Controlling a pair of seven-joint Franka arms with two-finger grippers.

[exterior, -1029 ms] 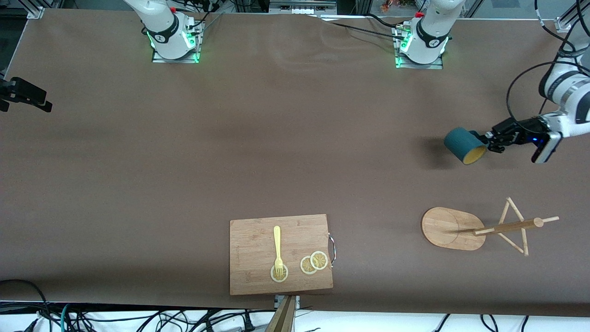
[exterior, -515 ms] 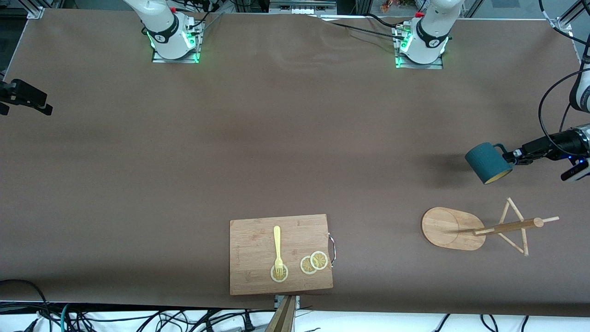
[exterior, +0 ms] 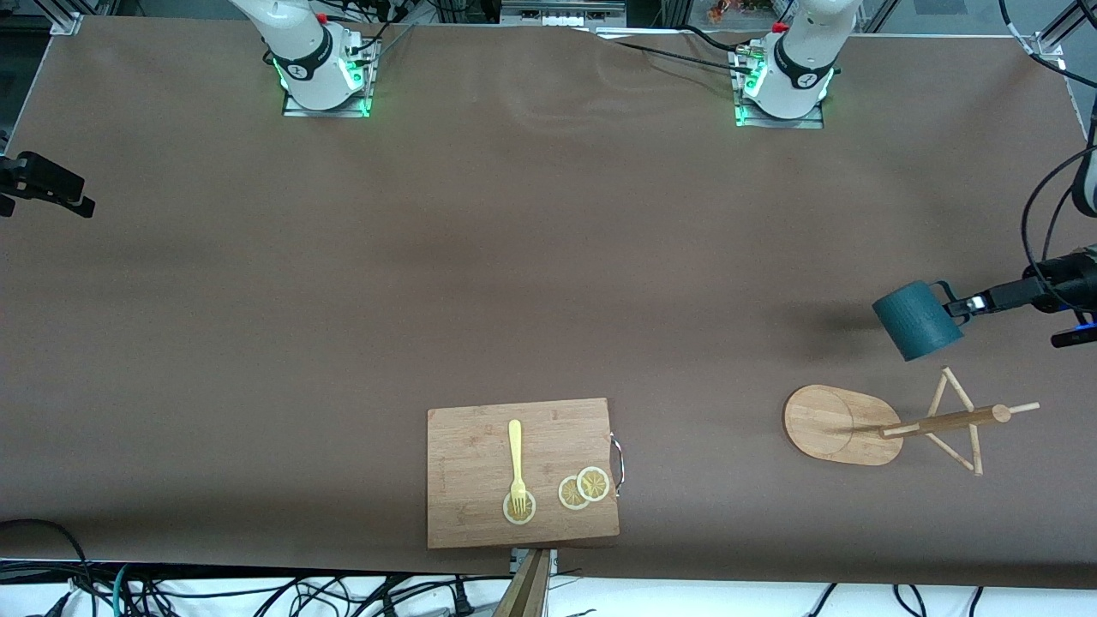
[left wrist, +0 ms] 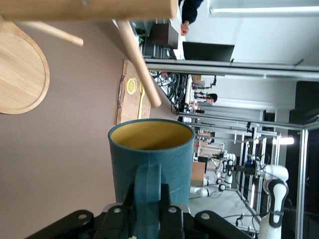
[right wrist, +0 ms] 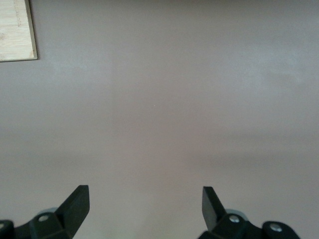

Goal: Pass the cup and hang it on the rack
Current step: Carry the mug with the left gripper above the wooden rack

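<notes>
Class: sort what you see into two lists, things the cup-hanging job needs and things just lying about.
Job:
- cup, handle gripped by left claw
- rack, standing upright on the table

Lying about:
- cutting board
- fork
- lemon slices

No readable text in any view.
Nothing legible shows on the cup (exterior: pixel 917 323), the rack (exterior: pixel 844 424), the cutting board (exterior: pixel 467 480) or the brown table (exterior: pixel 514 257); the round marks on the arm bases (exterior: pixel 296 64) are too small to make out.
</notes>
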